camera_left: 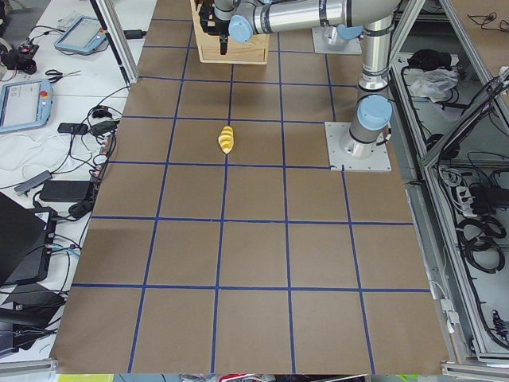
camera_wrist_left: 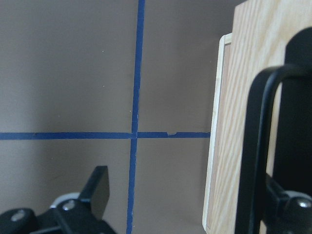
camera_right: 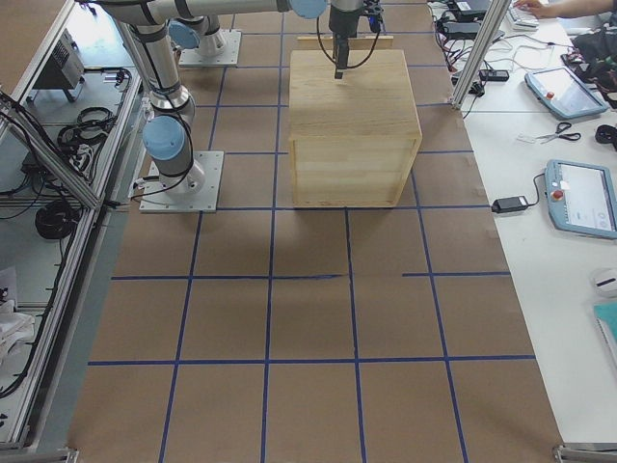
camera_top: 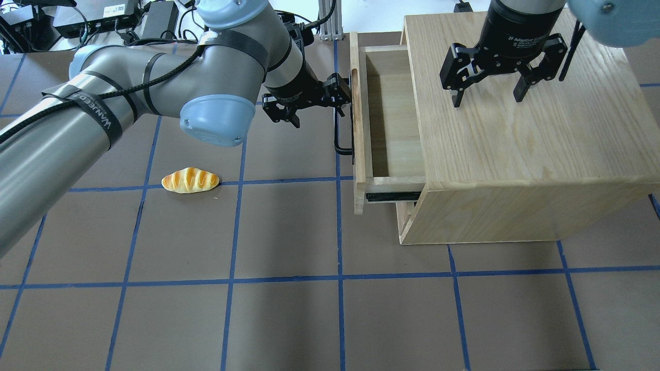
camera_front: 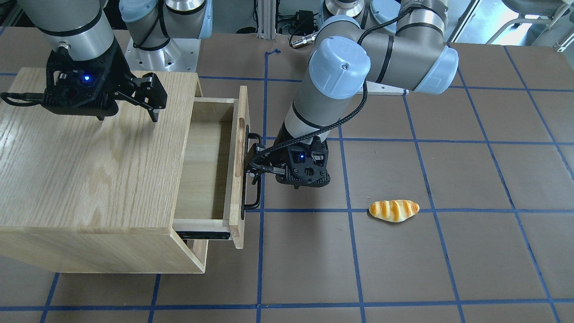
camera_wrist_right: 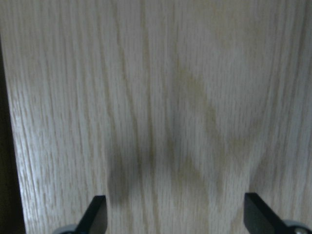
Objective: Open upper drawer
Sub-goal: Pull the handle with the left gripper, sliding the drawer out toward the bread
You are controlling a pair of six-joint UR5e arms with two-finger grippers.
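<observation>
At drawer front: left pincer (camera_top: pixel 317 109) released, fingers spread wide. Black bar handle (camera_top: pixel 337 135) sits between them, close against one finger (camera_wrist_left: pixel 292 207), unclamped; contact, cannot tell. Upper drawer (camera_top: pixel 388 121) stands partway out of oak cabinet (camera_top: pixel 521 154), pale floor and black side rail (camera_top: pixel 393 196) showing. Right pincer (camera_top: pixel 488 100) likewise released, fingers apart, pointing down, hovering over cabinet top. Bread roll (camera_top: pixel 190 180) lies on table (camera_top: pixel 289 314) across blue tape line, well apart from drawer.
</observation>
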